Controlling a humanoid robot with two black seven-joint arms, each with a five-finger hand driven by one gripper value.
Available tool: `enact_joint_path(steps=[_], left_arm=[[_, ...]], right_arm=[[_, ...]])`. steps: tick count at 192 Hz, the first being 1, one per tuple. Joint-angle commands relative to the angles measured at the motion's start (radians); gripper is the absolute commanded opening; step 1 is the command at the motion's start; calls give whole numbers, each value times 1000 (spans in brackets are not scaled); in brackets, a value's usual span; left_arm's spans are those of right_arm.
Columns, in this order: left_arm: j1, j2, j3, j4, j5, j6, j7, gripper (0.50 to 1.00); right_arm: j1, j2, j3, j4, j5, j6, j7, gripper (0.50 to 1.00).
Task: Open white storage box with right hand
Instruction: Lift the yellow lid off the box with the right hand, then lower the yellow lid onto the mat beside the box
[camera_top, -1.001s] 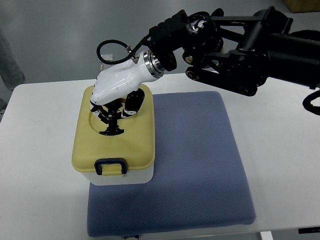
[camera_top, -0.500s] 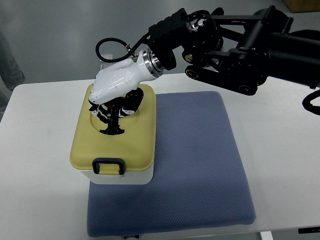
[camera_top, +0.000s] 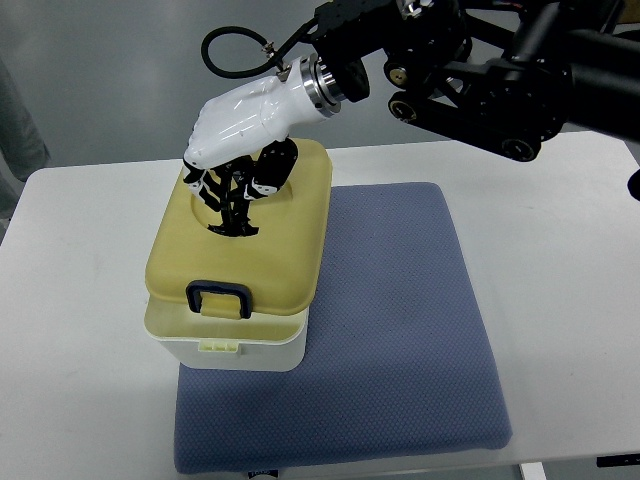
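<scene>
Lid lifted clear, grip on the handle is the weak point

Lid (camera_top: 245, 250) is in my right hand (camera_top: 240, 150) now, held by the black handle (camera_top: 233, 205) set in the recess on its top. My fingers (camera_top: 262, 185) are curled down around that handle, closed on it, with the white back of the hand above them in the upper middle of the frame. My arm comes in from the upper right. My left hand is not in view.

The white storage box (camera_top: 225, 345) sits at the left of the frame on the upper left corner of the blue mat (camera_top: 400, 330), which lies on the white worktop (camera_top: 560, 300). The yellow lid is raised off the box and shifted toward the top of the frame, so the pale rim of the box and its front catch (camera_top: 225, 347) show below the lid's front edge. The dark latch loop (camera_top: 218, 297) hangs at the lid's front.

I judge the opening well along, with the lid still to be carried aside and set down. The risks from here, as I see them: the handle is thin and the lid is broad, so it may swing or tilt in my fingers and slip free. If I move sideways too low, the lid's front edge could catch the box rim and drag or tip the box off the mat corner. Whether the lid's far edge is fully clear of the box I cannot tell.
</scene>
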Motion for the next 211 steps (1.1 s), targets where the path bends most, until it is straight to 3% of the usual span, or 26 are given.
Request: enact_joint_path(steps=[1,68,94,115,211], left_arm=[[0,0,-1,0,0,0,0,1000],[0,0,1,0,0,0,0,1000],[0,0,1,0,0,0,0,1000],[0,0,1,0,0,0,0,1000],[0,0,1,0,0,0,0,1000]], right_arm=[[1,-45,1,-2,0,1,0,500],[-49,-297,24,-31,58,-18,0,500],[-125,-364,17,-49,57,-71,0,500],[-199,-386,5,-65,54,-125,0,500],[-404,-352,3,-126,41,-197,0,500]])
